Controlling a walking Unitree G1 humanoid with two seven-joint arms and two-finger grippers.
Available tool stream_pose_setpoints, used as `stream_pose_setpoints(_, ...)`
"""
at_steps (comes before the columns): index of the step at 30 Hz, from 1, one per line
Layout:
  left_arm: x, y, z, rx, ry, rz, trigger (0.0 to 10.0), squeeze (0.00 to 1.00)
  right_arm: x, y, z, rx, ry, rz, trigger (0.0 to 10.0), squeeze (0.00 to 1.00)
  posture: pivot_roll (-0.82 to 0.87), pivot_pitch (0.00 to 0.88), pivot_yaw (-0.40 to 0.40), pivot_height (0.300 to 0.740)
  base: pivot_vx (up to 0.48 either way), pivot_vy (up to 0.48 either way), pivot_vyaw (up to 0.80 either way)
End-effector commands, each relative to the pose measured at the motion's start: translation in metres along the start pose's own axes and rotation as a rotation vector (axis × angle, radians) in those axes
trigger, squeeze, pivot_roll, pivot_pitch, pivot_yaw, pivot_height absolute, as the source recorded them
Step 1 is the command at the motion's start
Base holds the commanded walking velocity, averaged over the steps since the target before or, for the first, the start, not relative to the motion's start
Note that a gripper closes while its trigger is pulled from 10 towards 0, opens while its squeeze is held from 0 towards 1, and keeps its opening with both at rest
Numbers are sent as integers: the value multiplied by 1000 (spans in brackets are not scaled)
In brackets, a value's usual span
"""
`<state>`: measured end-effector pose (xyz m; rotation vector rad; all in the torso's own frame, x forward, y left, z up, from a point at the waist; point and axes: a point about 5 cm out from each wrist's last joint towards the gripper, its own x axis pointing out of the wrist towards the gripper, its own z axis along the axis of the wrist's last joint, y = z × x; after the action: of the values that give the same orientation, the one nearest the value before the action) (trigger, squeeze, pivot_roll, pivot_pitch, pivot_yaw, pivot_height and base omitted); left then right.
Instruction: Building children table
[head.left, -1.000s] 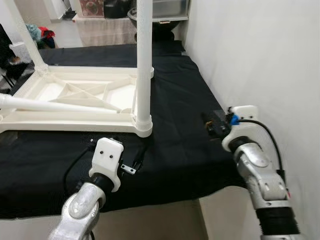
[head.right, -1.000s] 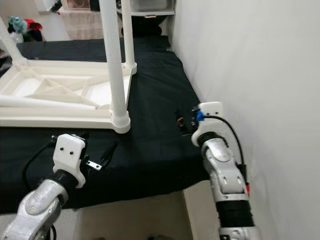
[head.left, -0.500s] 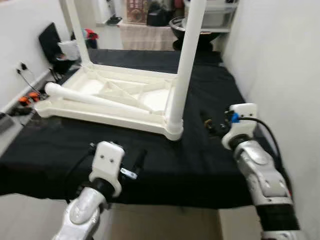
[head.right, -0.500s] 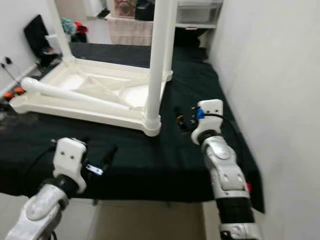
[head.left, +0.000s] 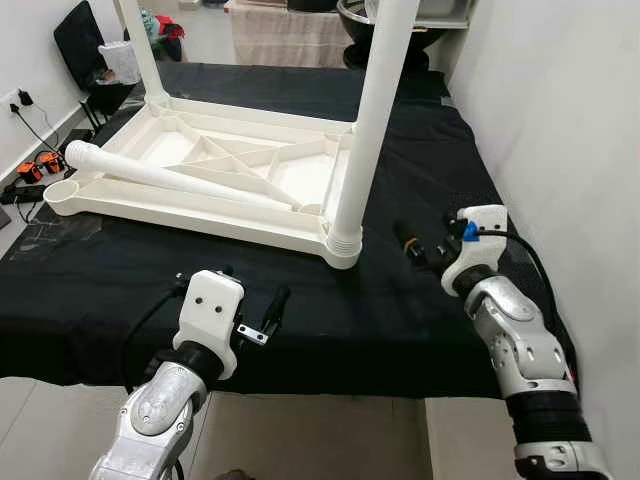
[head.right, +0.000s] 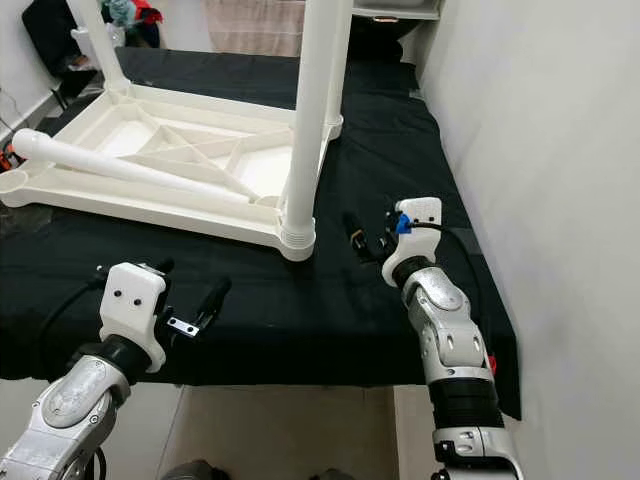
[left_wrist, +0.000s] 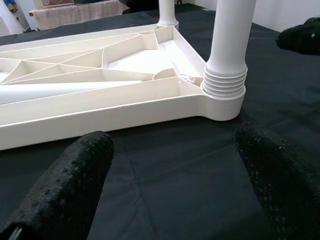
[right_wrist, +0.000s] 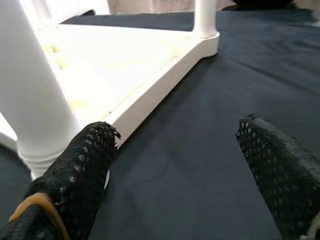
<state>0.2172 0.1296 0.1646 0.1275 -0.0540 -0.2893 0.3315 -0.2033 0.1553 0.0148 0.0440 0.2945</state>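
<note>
Now | left gripper (head.left: 262, 318) jaws wide, empty | right gripper (head.left: 418, 246) jaws wide, empty | both near table leg (head.left: 366, 130)

No legible txt, labels, brand marks, nos. or signs in any view.

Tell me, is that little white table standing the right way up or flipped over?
Flipped over. The white table lies top-down on the black cloth, its ribbed underside showing and its legs pointing upward.
</note>
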Motion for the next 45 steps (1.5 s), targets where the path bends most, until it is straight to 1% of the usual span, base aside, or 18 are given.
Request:
stream_pose_setpoints(1,-1,1,-1,6,9,5,10000,0,1,-3,4,-7,-18,11,10000,0,73,101,-58,740,0,0,0)
stream_pose_setpoints(3,-1,1,-1,10,11,4,10000,0,2,-6,6,-18,-26,14,10000,0,73,101,-58,740,0,0,0)
stream_pose_setpoints(5,-1,0,0,10,9,0,10000,0,6,-16,11,-54,-33,-34,10000,0,73,101,-60,740,0,0,666)
stream_pose_setpoints(11,-2,1,0,11,9,3,10000,0,10,-23,18,-55,-55,-84,10000,0,78,102,-64,740,0,0,400)
stream_pose_setpoints(19,-2,-1,1,13,5,-3,10000,0,8,-55,29,-126,-81,-365,10000,0,77,102,-63,740,0,0,0)
stream_pose_setpoints(25,-1,-1,2,9,4,-5,10000,0,9,-57,29,-139,-75,-381,10000,0,78,103,-63,740,0,0,0)
stream_pose_setpoints(27,-1,-1,1,9,5,-6,10000,0,11,-55,29,-111,-74,-339,10000,0,80,100,-63,740,0,0,0)
stream_pose_setpoints(28,-1,-1,1,10,6,-7,10000,0,12,-52,23,-109,-33,-237,10000,0,82,100,-62,740,0,0,0)
stream_pose_setpoints(29,-1,-1,1,10,6,-7,10000,0,12,-52,23,-109,-33,-237,10000,0,82,100,-62,740,0,0,0)
stream_pose_setpoints(30,-2,-1,1,11,9,-10,10000,0,10,-51,16,-128,29,-91,10000,0,84,101,-63,740,0,0,0)
stream_pose_setpoints(32,-2,-1,1,11,9,-10,10000,0,10,-51,16,-128,29,-91,10000,0,84,101,-63,740,0,0,0)
stream_pose_setpoints(33,-3,0,0,13,12,-11,10000,0,5,-51,12,-128,82,43,10000,0,85,102,-62,740,0,0,0)
stream_pose_setpoints(34,-3,0,0,13,12,-11,10000,0,5,-51,12,-128,82,43,10000,0,85,102,-62,740,0,0,0)
stream_pose_setpoints(35,-3,-1,-1,14,16,-16,10000,0,-3,-52,9,-123,138,177,10000,0,81,99,-62,740,0,0,0)
stream_pose_setpoints(36,-3,-1,-1,15,18,-19,10000,0,-9,-53,9,-115,167,252,10000,0,80,99,-61,740,0,0,0)
stream_pose_setpoints(41,-3,-2,-2,12,20,-24,10000,0,-20,-51,7,-133,210,386,10000,0,82,93,-59,740,0,0,0)
stream_pose_setpoints(43,-3,-2,-2,12,20,-24,10000,0,-20,-51,7,-133,210,386,10000,0,82,93,-59,740,0,0,0)
stream_pose_setpoints(45,-4,-3,-2,10,20,-28,10000,0,-25,-44,6,-94,205,483,10000,0,82,88,-57,740,0,0,0)
